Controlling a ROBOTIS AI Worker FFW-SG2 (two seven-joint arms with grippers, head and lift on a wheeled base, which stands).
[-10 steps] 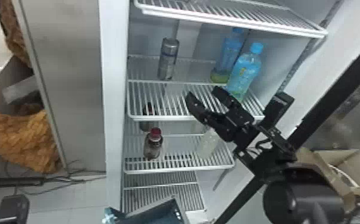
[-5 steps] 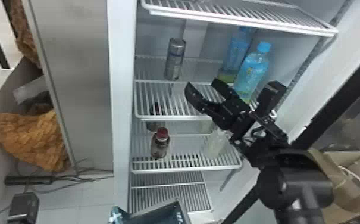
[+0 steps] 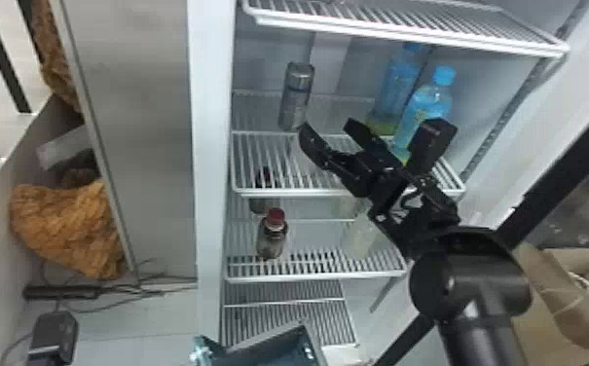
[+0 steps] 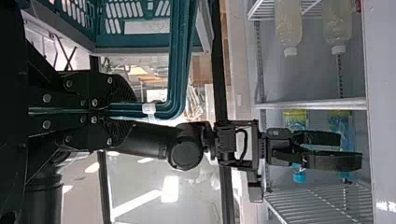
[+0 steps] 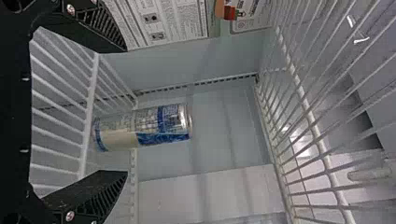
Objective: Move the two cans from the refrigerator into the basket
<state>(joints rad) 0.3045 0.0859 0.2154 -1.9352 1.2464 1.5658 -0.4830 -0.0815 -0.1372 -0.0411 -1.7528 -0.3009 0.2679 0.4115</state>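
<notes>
My right gripper [image 3: 326, 125] is open in the head view, just in front and to the right of a silver can [image 3: 296, 100] standing on the middle shelf. In the right wrist view the blue-and-silver can [image 5: 144, 126] lies ahead, between the lines of the gripper [image 5: 126, 111]'s spread fingers, untouched. The teal basket [image 3: 278, 349] shows at the head view's bottom edge. In the left wrist view my left gripper [image 4: 125, 111] is closed on the handle [image 4: 175, 70] of the basket [image 4: 135, 41].
Blue-capped bottles [image 3: 424, 107] stand right of the can, behind the right gripper. On the shelf below are a red-capped bottle [image 3: 272, 234] and pale bottles [image 3: 361, 236]. A wire shelf [image 3: 405, 24] spans above; the refrigerator's side wall [image 3: 214, 170] is at left.
The right gripper has moved leftward over the middle shelf, nearer the can, still open. The whole head view has shifted, with the refrigerator now farther right in it.
</notes>
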